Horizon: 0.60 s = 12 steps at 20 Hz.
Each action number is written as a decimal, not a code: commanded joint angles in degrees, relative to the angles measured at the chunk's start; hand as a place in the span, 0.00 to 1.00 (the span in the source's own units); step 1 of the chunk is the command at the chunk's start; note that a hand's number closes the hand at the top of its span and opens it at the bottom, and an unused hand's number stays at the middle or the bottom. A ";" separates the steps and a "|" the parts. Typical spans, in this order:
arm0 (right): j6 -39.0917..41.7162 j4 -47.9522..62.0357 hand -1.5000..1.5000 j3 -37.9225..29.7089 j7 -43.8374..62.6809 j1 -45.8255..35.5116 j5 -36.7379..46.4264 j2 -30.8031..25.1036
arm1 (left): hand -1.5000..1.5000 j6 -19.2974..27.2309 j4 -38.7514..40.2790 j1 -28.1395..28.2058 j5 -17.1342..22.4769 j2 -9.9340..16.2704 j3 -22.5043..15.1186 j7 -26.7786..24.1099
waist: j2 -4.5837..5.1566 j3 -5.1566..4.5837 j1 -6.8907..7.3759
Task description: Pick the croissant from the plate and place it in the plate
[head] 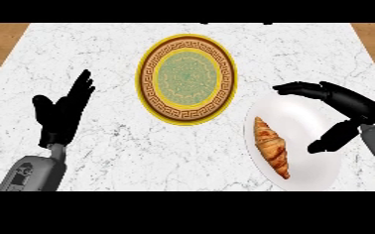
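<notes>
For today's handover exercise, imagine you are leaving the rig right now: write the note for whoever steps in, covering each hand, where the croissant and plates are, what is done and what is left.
Left hand: open, fingers up, resting at the counter's left, holding nothing.
Right hand: open, fingers and thumb spread over the right side of the white plate, not touching the croissant.
Croissant: lying on the white plate, left of the right hand.
Patterned plate: at the counter's centre, nothing on it.
Done: nothing yet placed.
Left: grasp the croissant, lift it, set it on the patterned plate.
</notes>
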 commanded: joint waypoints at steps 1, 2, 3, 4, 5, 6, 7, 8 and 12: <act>0.31 3.49 0.00 1.84 -4.64 -2.74 8.17 -0.92 | 0.50 -0.84 1.81 -1.52 -0.10 -0.95 0.96 0.12 | -0.03 -0.01 -0.17; 1.57 -1.60 0.00 1.08 -1.91 -1.48 7.33 -3.28 | 0.50 -1.54 2.11 1.58 -0.69 -0.67 1.22 -3.26 | -0.23 -0.06 -0.56; 1.20 -2.02 0.00 1.07 -1.06 -0.25 8.58 -1.49 | 0.50 0.42 -2.63 0.53 -1.36 -0.53 1.01 2.63 | -0.29 -0.02 -0.50; 1.53 0.74 0.00 -0.68 -3.59 -1.02 10.01 -1.52 | 0.50 -1.89 2.04 0.35 -1.39 -1.09 2.13 -0.97 | -0.18 -0.03 -0.54; 1.81 -4.81 0.00 1.00 4.74 -2.23 9.40 1.08 | 0.50 0.33 -0.62 -1.66 -2.10 -2.12 0.82 2.70 | -0.28 -0.05 -0.65; 3.60 -6.39 0.00 0.77 3.34 -0.71 9.98 -0.93 | 0.50 0.15 0.70 0.00 -3.00 -2.50 0.80 0.74 | -0.29 -0.05 -0.76; 3.70 -8.68 0.00 1.75 7.05 -1.28 10.51 -0.59 | 0.50 -4.16 0.48 2.16 0.25 0.93 3.59 -0.27 | -0.35 -0.08 -0.64; 5.24 -8.63 0.00 1.49 6.88 -1.17 11.47 -1.45 | 0.50 -2.11 3.39 -1.16 -1.82 -1.90 2.33 -0.29 | -0.26 -0.07 -0.91; 6.26 -10.89 0.00 4.20 11.75 -1.21 16.68 -0.45 | 0.50 -0.52 -2.58 -0.57 -2.76 -1.98 1.58 3.84 | -0.30 -0.04 -0.46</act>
